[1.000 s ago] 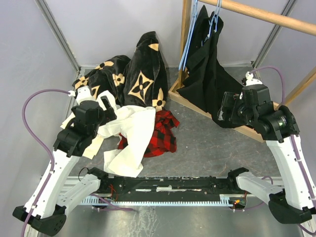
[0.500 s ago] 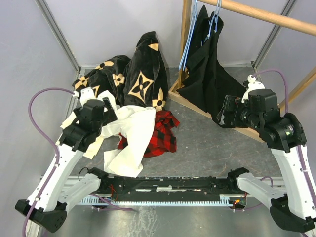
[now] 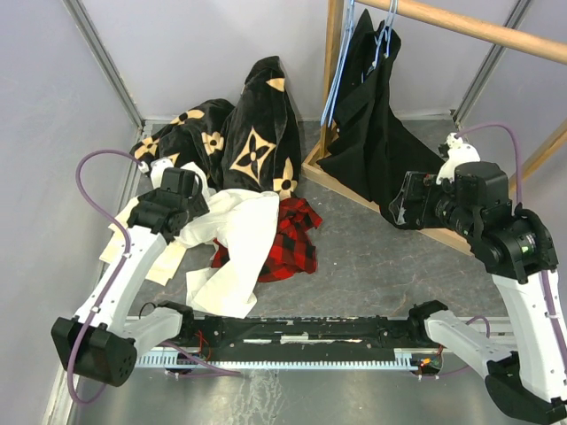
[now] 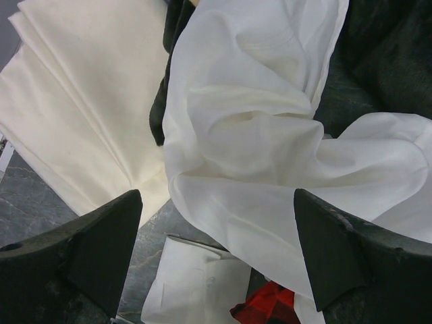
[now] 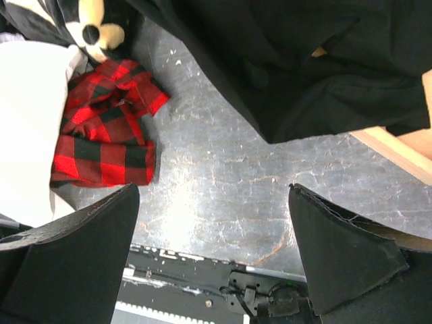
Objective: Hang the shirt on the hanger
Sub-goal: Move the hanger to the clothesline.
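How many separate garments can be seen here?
5: white shirt mid-left on the table, plaid shirt and cream garment beside it, black flowered garment behind them, black garment hanging on the rack. The pile may hide more.

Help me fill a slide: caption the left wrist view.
Open left pincer poised over the crumpled white shirt, red plaid cloth peeking out below.

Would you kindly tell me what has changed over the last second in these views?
The left gripper has come down closer to the shirt, turning as it went. The right gripper tilted slightly, almost in place. Both stay open, holding nothing. The hanger, plaid shirt and flowered garment have not moved, nor has the shirt.
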Controlling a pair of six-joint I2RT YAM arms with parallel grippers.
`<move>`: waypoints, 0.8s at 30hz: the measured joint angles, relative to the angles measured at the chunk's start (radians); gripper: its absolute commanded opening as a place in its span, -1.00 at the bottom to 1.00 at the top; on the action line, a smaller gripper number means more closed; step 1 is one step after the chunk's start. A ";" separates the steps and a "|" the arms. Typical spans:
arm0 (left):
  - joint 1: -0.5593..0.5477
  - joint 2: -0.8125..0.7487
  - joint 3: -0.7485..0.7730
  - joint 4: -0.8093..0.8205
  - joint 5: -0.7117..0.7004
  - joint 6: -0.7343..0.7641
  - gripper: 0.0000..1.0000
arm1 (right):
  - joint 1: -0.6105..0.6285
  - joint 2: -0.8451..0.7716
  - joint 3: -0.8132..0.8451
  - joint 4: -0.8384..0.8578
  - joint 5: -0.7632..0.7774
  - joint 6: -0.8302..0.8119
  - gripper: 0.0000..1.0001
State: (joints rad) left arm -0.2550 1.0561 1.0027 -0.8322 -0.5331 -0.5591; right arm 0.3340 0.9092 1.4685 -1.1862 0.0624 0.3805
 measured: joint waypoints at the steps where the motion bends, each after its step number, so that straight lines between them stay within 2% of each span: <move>1: 0.007 0.005 -0.006 0.005 0.011 0.000 0.98 | 0.000 -0.002 0.001 0.009 0.005 0.000 0.99; 6: 0.024 -0.008 -0.040 0.035 0.079 0.030 0.85 | 0.000 0.013 0.035 0.087 0.040 0.017 0.99; 11: 0.024 -0.108 -0.050 0.052 0.151 0.068 0.76 | 0.000 0.084 0.121 0.235 0.058 0.041 0.99; 17: 0.024 -0.219 -0.048 0.053 0.181 0.124 0.76 | 0.000 0.219 0.192 0.420 0.071 0.041 0.99; 24: 0.024 -0.259 -0.048 0.050 0.173 0.171 0.74 | 0.000 0.427 0.273 0.551 0.056 0.000 0.99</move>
State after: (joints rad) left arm -0.2314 0.7967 0.9546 -0.7826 -0.3599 -0.3878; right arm 0.3340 1.3361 1.7416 -0.6353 0.1184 0.3809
